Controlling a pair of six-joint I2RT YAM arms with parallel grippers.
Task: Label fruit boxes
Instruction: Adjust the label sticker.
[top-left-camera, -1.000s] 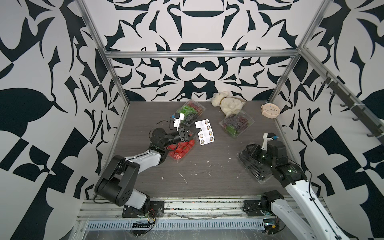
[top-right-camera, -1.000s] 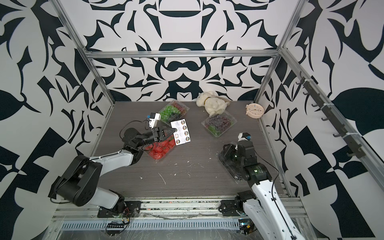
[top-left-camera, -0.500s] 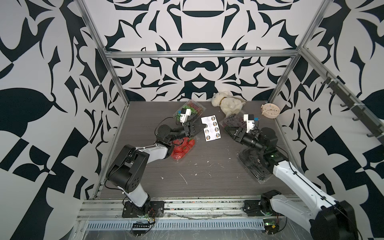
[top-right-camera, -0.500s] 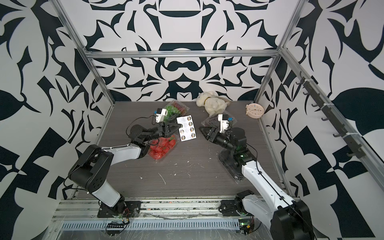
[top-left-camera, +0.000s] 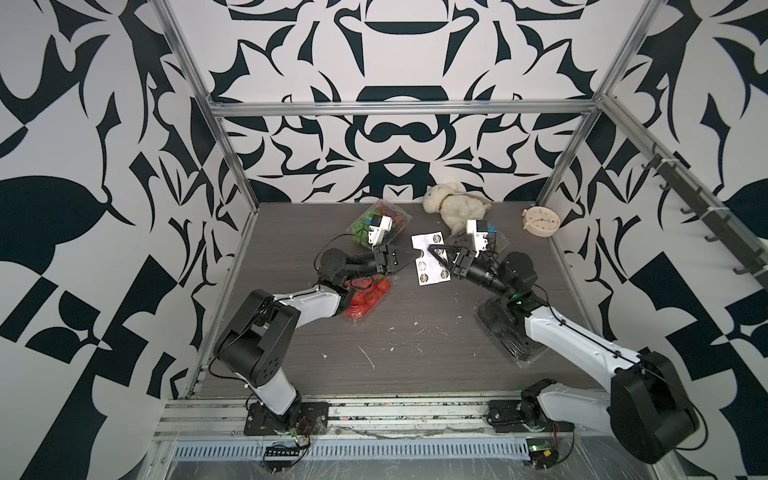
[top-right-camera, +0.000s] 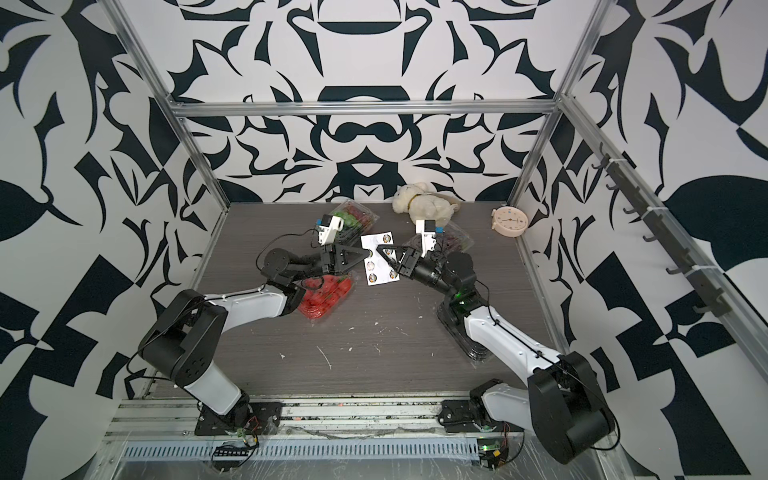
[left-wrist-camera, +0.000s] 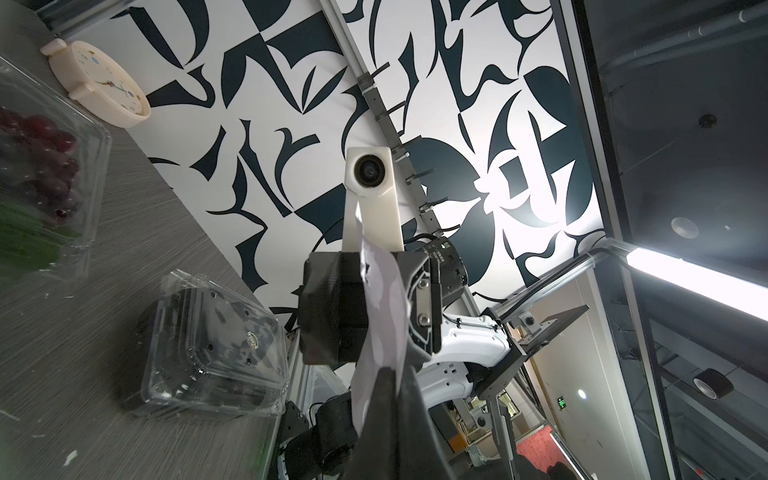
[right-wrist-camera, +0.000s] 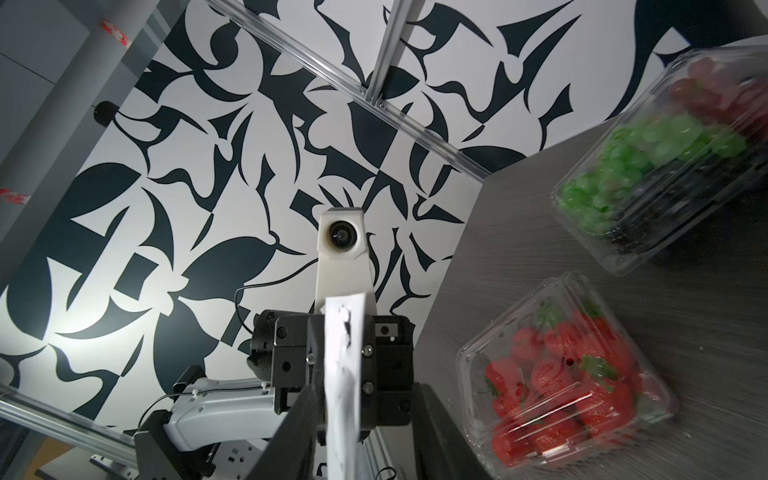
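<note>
My left gripper (top-left-camera: 412, 257) is shut on one edge of the white sticker sheet (top-left-camera: 430, 261) and holds it up above the table's middle. My right gripper (top-left-camera: 432, 254) faces it from the other side. Its jaws stand apart in the right wrist view, with the sheet (right-wrist-camera: 343, 374) between them, close to one finger. Of the fruit boxes, the strawberries (top-left-camera: 365, 297) lie under my left arm. One box of grapes (top-left-camera: 361, 224) sits behind that arm, and another box of grapes (top-right-camera: 453, 241) is partly hidden behind the right wrist. The avocado box (top-left-camera: 498, 328) lies under my right arm.
A cream plush toy (top-left-camera: 453, 205) and a round cream clock (top-left-camera: 540, 222) sit along the back wall. Small white scraps (top-left-camera: 365, 357) are scattered on the near part of the table. A rail of hooks (top-left-camera: 706, 216) runs along the right wall.
My right arm swung from over the avocado box to the sheet, and its jaws now stand round the sheet. My left gripper carried the sheet up and a little to the right.
</note>
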